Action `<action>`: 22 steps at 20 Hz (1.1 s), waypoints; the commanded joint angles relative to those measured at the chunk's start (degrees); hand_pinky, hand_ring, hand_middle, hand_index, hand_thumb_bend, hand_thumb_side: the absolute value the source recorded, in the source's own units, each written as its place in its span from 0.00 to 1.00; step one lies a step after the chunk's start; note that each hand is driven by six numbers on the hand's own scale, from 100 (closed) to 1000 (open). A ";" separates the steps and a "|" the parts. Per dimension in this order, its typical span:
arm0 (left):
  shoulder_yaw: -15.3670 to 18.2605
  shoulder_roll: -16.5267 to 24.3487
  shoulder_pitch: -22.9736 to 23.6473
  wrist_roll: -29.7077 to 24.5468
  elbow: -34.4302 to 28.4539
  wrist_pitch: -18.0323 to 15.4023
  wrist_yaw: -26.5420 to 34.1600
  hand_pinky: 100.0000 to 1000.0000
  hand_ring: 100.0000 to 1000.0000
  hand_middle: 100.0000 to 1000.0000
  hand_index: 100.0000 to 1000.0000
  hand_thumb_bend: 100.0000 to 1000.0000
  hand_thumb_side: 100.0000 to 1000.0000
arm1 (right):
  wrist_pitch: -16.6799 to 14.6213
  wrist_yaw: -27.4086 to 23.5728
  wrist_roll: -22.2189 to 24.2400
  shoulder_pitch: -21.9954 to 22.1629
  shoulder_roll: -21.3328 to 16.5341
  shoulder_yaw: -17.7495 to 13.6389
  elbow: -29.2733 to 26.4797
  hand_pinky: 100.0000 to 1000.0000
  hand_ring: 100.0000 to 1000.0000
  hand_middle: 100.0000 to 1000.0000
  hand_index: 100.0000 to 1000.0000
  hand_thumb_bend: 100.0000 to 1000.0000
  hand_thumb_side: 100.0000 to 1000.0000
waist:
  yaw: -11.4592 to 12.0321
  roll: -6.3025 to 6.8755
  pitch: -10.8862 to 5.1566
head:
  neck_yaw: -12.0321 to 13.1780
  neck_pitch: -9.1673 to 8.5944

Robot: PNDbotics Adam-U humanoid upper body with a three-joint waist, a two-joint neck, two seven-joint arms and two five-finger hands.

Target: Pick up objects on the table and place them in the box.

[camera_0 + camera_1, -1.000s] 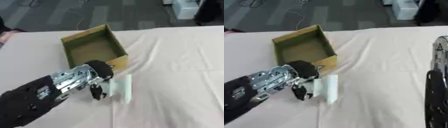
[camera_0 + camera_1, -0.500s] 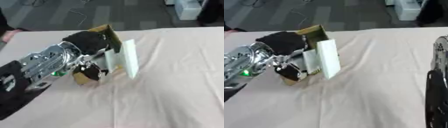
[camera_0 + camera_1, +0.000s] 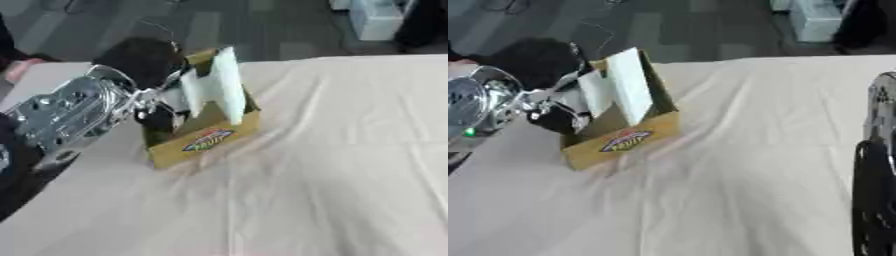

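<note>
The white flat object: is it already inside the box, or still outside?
Still outside. The white flat object stands upright above the box, its lower end above the wall, left hand holding it.

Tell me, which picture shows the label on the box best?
The left eye view: the label on the box faces the camera there, clear of the left hand. The right eye view shows the same label, a bit more from the side.

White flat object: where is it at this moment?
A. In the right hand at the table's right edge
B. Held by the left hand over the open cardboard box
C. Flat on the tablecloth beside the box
B: the left hand holds the white flat object upright above the cardboard box.
</note>
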 commanded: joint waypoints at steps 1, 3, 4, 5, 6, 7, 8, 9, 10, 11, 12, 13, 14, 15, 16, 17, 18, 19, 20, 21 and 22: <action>1.53 -0.08 -0.57 -2.42 4.70 3.23 -4.41 0.00 0.00 0.00 0.07 0.00 0.22 | -0.18 -0.15 -0.03 -0.82 -0.78 -0.24 -0.75 0.65 0.53 0.53 0.68 0.00 0.91 | -0.14 -0.22 -0.43 | 0.24 -0.03; 1.87 -0.93 -0.65 -2.23 8.04 3.04 -6.37 0.00 0.00 0.00 0.07 0.00 0.22 | -0.21 -0.13 -0.08 -0.91 -0.73 -0.26 -0.75 0.65 0.53 0.53 0.68 0.00 0.91 | -0.18 -0.25 -0.36 | 0.47 -0.03; 2.06 -1.30 -0.73 -2.12 9.50 2.96 -7.20 0.00 0.00 0.00 0.07 0.00 0.22 | -0.22 -0.11 -0.12 -0.95 -0.71 -0.27 -0.75 0.65 0.53 0.53 0.68 0.00 0.91 | -0.21 -0.26 -0.33 | 0.50 -0.03; 2.25 -1.56 -0.80 -1.97 10.79 2.88 -8.02 0.00 0.00 0.00 0.07 0.00 0.22 | -0.24 -0.08 -0.15 -0.99 -0.69 -0.27 -0.75 0.65 0.53 0.53 0.68 0.00 0.91 | -0.22 -0.26 -0.29 | 0.48 -0.03; 2.40 -1.79 -0.90 -1.81 12.05 2.72 -9.03 0.00 0.00 0.00 0.08 0.00 0.22 | -0.25 -0.06 -0.18 -1.03 -0.67 -0.27 -0.75 0.65 0.53 0.53 0.68 0.00 0.91 | -0.25 -0.26 -0.26 | 0.46 -0.03; 2.44 -1.99 -1.01 -1.66 13.05 2.40 -10.05 0.00 0.00 0.00 0.08 0.00 0.22 | -0.26 -0.03 -0.21 -1.06 -0.65 -0.26 -0.75 0.65 0.53 0.53 0.68 0.00 0.91 | -0.27 -0.27 -0.24 | 0.44 -0.03; 2.42 -2.17 -1.13 -1.52 13.93 1.87 -11.20 0.00 0.00 0.00 0.08 0.00 0.22 | -0.27 0.00 -0.24 -1.08 -0.64 -0.26 -0.75 0.65 0.53 0.53 0.68 0.00 0.91 | -0.29 -0.27 -0.22 | 0.42 -0.03; 2.41 -2.35 -1.22 -1.50 14.65 1.28 -12.21 0.00 0.00 0.00 0.08 0.00 0.22 | -0.27 0.02 -0.27 -1.09 -0.62 -0.25 -0.75 0.65 0.53 0.53 0.68 0.00 0.91 | -0.31 -0.28 -0.21 | 0.43 -0.03; 2.42 -2.52 -1.29 -1.53 15.15 0.72 -13.08 0.00 0.00 0.00 0.08 0.00 0.22 | -0.26 0.05 -0.30 -1.11 -0.60 -0.25 -0.75 0.65 0.53 0.53 0.68 0.00 0.91 | -0.32 -0.28 -0.21 | 0.41 -0.03; 2.44 -2.66 -1.35 -1.61 15.52 0.22 -13.80 0.00 0.00 0.00 0.08 0.00 0.22 | -0.27 0.07 -0.33 -1.12 -0.59 -0.25 -0.75 0.65 0.53 0.53 0.68 0.00 0.91 | -0.32 -0.28 -0.21 | 0.34 -0.03; 2.48 -2.78 -1.40 -1.77 15.82 -0.16 -14.37 0.00 0.00 0.00 0.08 0.00 0.22 | -0.27 0.09 -0.36 -1.12 -0.58 -0.25 -0.75 0.65 0.53 0.53 0.68 0.00 0.91 | -0.32 -0.29 -0.21 | 0.27 -0.03; 2.55 -2.86 -1.45 -1.94 16.08 -0.44 -14.86 0.00 0.00 0.00 0.08 0.00 0.22 | -0.26 0.12 -0.37 -1.12 -0.58 -0.24 -0.75 0.65 0.53 0.53 0.68 0.00 0.91 | -0.33 -0.29 -0.21 | 0.21 -0.03; 2.61 -2.93 -1.49 -2.16 16.36 -0.64 -15.36 0.00 0.00 0.00 0.08 0.00 0.22 | -0.26 0.14 -0.39 -1.12 -0.57 -0.24 -0.75 0.65 0.53 0.53 0.68 0.00 0.91 | -0.33 -0.28 -0.22 | 0.16 -0.03; 2.68 -2.99 -1.53 -2.54 16.75 -0.81 -15.92 0.00 0.00 0.00 0.08 0.00 0.22 | -0.26 0.16 -0.41 -1.13 -0.56 -0.23 -0.75 0.65 0.53 0.53 0.68 0.00 0.91 | -0.34 -0.28 -0.23 | 0.12 -0.03; 2.75 -3.09 -1.58 -3.12 17.17 -0.97 -16.45 0.00 0.00 0.00 0.09 0.00 0.22 | -0.26 0.17 -0.43 -1.13 -0.56 -0.22 -0.75 0.65 0.53 0.53 0.68 0.00 0.91 | -0.34 -0.28 -0.24 | 0.10 -0.03; 2.81 -3.22 -1.62 -3.76 17.51 -1.14 -16.81 0.00 0.00 0.00 0.11 0.00 0.24 | -0.26 0.19 -0.44 -1.13 -0.55 -0.21 -0.75 0.65 0.53 0.53 0.68 0.00 0.91 | -0.35 -0.28 -0.24 | 0.10 -0.03; 2.81 -3.36 -1.65 -4.46 17.72 -1.40 -16.87 0.00 0.00 0.06 0.21 0.00 0.25 | -0.26 0.20 -0.45 -1.12 -0.55 -0.20 -0.75 0.65 0.53 0.53 0.68 0.00 0.91 | -0.34 -0.28 -0.25 | 0.09 -0.03; 2.70 -3.49 -1.66 -5.07 17.77 -1.93 -16.66 0.00 0.16 0.27 0.38 0.00 0.35 | -0.25 0.21 -0.46 -1.12 -0.55 -0.19 -0.75 0.65 0.53 0.53 0.68 0.00 0.91 | -0.35 -0.28 -0.25 | 0.11 -0.03; 2.53 -3.64 -1.61 -5.92 17.88 -2.88 -15.92 0.06 0.39 0.46 0.57 0.00 0.49 | -0.24 0.22 -0.46 -1.12 -0.54 -0.18 -0.75 0.65 0.53 0.53 0.68 0.00 0.91 | -0.35 -0.29 -0.25 | 0.13 -0.03; 2.44 -3.76 -1.56 -6.66 18.13 -3.94 -14.85 0.25 0.58 0.63 0.71 0.00 0.64 | -0.24 0.23 -0.45 -1.12 -0.54 -0.18 -0.75 0.65 0.53 0.53 0.68 0.00 0.91 | -0.36 -0.29 -0.25 | 0.15 -0.03; 2.38 -3.86 -1.54 -7.04 18.42 -4.95 -13.74 0.39 0.69 0.72 0.77 0.09 0.73 | -0.24 0.23 -0.45 -1.12 -0.54 -0.18 -0.75 0.65 0.53 0.53 0.68 0.00 0.91 | -0.36 -0.30 -0.25 | 0.16 -0.03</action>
